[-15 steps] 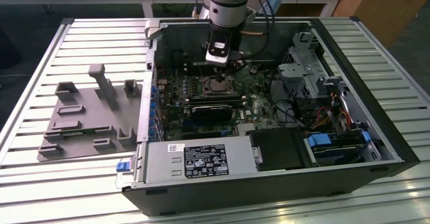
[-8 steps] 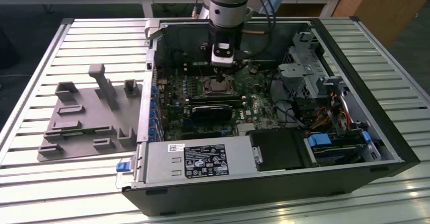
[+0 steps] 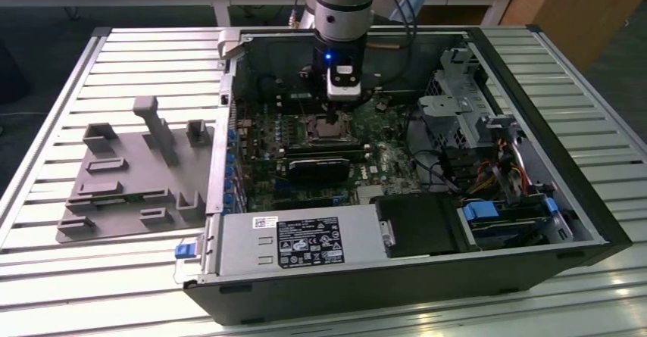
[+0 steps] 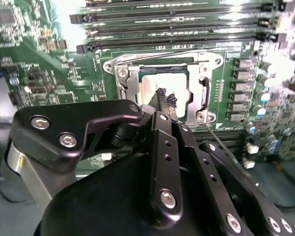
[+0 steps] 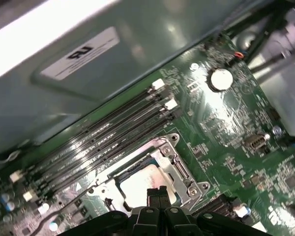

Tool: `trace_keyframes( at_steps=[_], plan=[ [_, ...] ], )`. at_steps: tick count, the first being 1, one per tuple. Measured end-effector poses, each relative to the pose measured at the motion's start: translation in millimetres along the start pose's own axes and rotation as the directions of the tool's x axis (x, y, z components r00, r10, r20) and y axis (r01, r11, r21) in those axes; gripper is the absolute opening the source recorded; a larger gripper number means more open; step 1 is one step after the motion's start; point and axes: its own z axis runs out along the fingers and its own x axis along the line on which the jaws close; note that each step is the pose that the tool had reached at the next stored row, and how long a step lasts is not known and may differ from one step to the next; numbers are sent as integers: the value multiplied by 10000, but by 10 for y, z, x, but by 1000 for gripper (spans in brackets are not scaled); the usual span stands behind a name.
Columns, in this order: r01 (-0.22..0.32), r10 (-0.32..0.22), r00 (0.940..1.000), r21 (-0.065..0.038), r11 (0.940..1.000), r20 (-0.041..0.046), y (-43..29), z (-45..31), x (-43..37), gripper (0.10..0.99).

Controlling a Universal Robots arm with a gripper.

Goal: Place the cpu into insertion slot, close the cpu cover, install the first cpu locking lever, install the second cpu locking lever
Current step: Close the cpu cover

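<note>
- The claw has its two black fingers pressed together with nothing between them. In both wrist views the tips are low over the socket, at or just above the chip's top. I cannot tell whether they touch it.
- The cpu lies flat inside the socket, its silvery top showing under the tips, so the placing step looks done.
- The cpu cover frames the chip and appears to be lowered over its edges. I judge it closed or nearly so.
- A thin wire lever runs out from the socket's corner and looks unlatched. Both lever steps seem left to do.
- Beyond the socket lie the memory slots on the green board.
- In the exterior view the arm comes straight down into the open computer case, which lies on the slatted surface. The wrist is vertical over the socket.
</note>
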Motion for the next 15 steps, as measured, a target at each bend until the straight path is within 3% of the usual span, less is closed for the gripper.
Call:
trace_keyframes(
  at_steps=[4, 8, 11, 15],
  plan=[
    [717, -717, 9974, -11, 9974, 9, 0, 1, 0, 102],
    [1454, -1454, 9894, -23, 9894, 19, 0, 2, 0, 102],
    [1985, -1985, 9801, -29, 9801, 27, 0, 2, 0, 102],
    [2690, -2690, 9631, -39, 9631, 39, 0, 2, 0, 102]
  ],
)
